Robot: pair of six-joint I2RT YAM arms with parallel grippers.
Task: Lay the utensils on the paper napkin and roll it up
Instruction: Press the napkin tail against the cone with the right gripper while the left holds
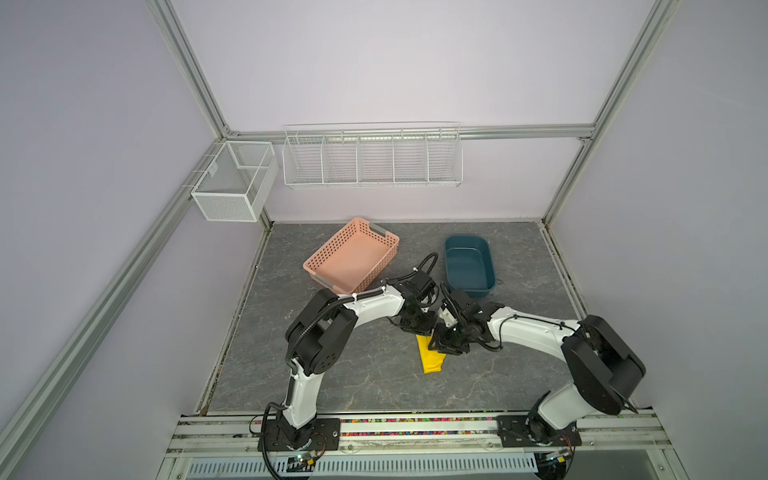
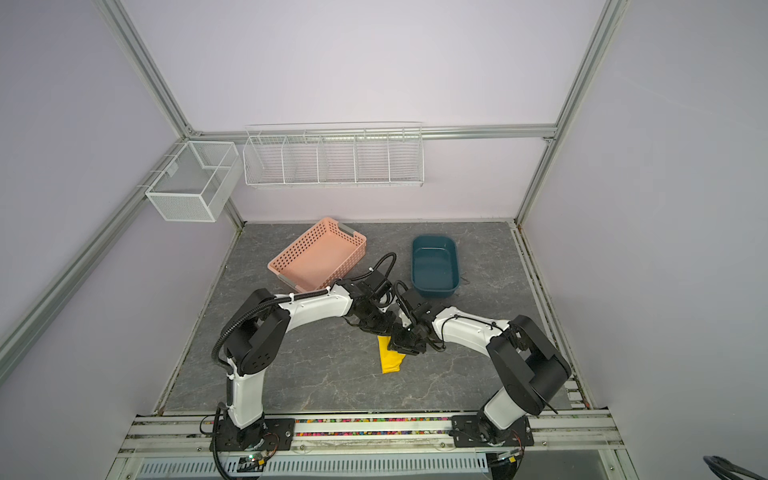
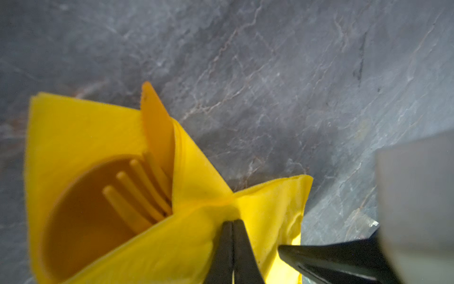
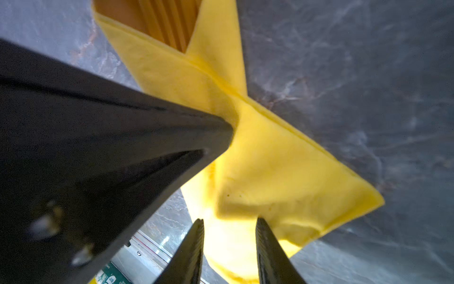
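Paper napkin [image 1: 432, 360] lay mid table [image 1: 365, 374], folded round the utensils [image 3: 137, 194]. Left gripper [image 3: 232, 222] was clamped on its fold; right gripper [image 4: 229, 221] stood with jaws apart at the loose flap. Advice: hold the pinch, tuck flap tight, roll slowly

Bright yellow paper napkin [image 4: 258, 152] is folded over itself, its layers crossing at a crease mid-frame. Orange utensils [image 4: 159, 22] sit inside the open fold at one end; fork tines, a round spoon bowl and a pointed knife tip show. The black left gripper [image 4: 227, 130] comes in as one closed wedge, its tip touching the napkin at the crease. The right gripper [image 4: 229, 222] has its jaws apart, with a loose napkin flap edge right at the tips, not pinched. Under everything is a grey marbled table [image 4: 356, 61].
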